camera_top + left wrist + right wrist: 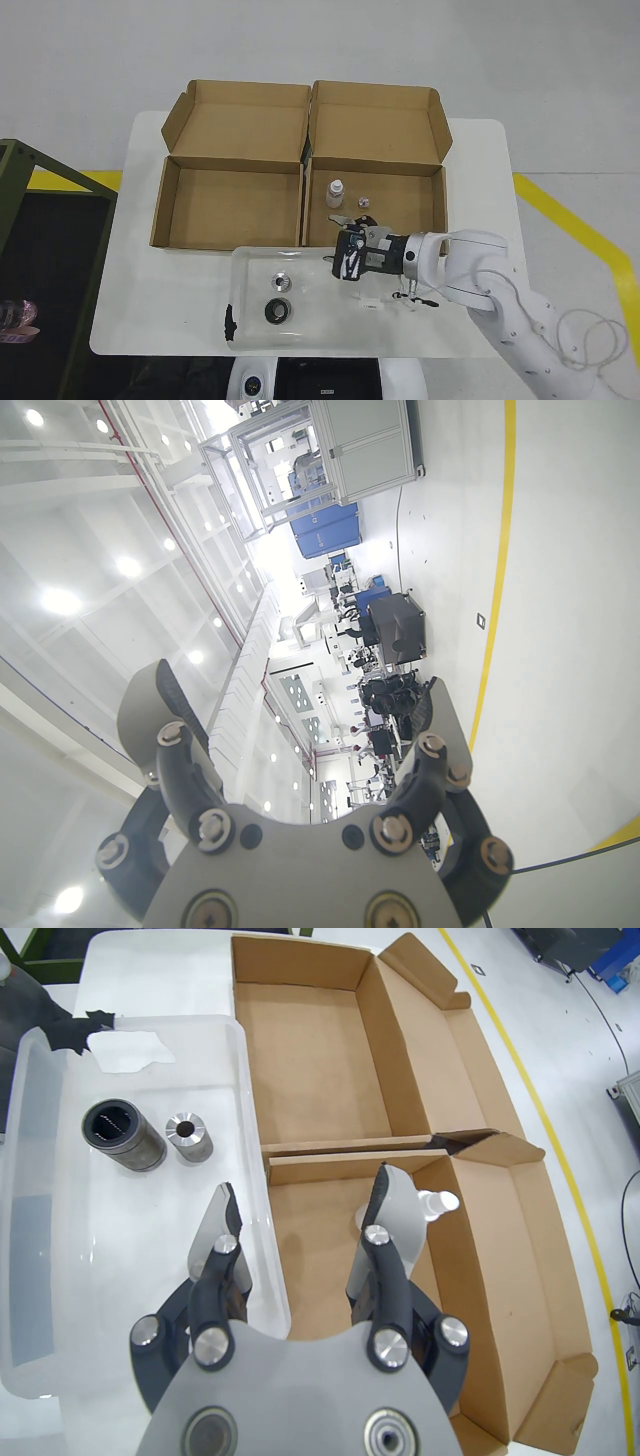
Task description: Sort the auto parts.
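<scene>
A clear plastic bin (300, 335) stands at the table's front. In it are a black cylindrical bearing (276, 311) (122, 1135) and a silver bushing (282, 281) (189, 1137), both upright. Behind it sit two open cardboard boxes. The right box (420, 200) (500, 1248) holds a white bottle (336, 192) (437, 1202) and a small metal part (365, 200). The left box (230, 210) (320, 1058) holds nothing. My right gripper (341, 245) (306, 1188) is open and empty, straddling the wall between bin and right box. My left gripper (299, 677) is open, pointing up into the room.
Black torn tape (228, 325) (75, 1030) clings to the bin's left rim. Both box lids (375, 120) lie folded back toward the table's far side. A dark green frame (30, 250) stands beside the table on the left.
</scene>
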`<act>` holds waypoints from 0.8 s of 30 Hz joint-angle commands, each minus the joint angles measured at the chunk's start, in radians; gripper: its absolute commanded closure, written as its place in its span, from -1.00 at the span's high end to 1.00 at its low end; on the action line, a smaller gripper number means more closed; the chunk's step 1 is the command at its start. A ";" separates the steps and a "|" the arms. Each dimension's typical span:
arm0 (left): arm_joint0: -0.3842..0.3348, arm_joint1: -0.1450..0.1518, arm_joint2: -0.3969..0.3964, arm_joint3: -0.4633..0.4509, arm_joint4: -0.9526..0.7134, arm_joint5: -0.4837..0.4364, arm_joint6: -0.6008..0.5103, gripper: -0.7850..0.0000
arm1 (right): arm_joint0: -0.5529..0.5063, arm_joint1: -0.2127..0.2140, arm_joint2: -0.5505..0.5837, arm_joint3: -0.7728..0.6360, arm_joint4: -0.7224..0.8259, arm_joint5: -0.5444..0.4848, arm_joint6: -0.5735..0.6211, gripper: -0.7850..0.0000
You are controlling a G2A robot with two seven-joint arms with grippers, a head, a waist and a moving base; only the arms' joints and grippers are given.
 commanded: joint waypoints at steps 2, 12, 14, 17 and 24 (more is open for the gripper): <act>0.000 0.000 0.000 0.000 0.000 0.000 0.000 1.00 | 0.001 -0.003 -0.028 -0.009 -0.011 -0.008 -0.006 0.26; 0.000 0.000 0.000 0.000 0.000 0.000 0.000 1.00 | 0.035 -0.029 -0.192 0.001 -0.061 -0.014 0.007 0.24; 0.000 0.000 0.000 0.000 0.000 0.000 0.000 1.00 | 0.046 -0.035 -0.216 0.013 -0.065 -0.010 0.005 0.24; 0.000 0.000 0.000 0.000 0.000 0.000 0.000 1.00 | 0.068 -0.046 -0.253 0.037 -0.075 -0.005 0.006 0.18; 0.000 0.000 0.000 0.000 0.000 0.000 0.000 1.00 | 0.120 -0.070 -0.316 0.074 -0.079 0.006 0.026 0.07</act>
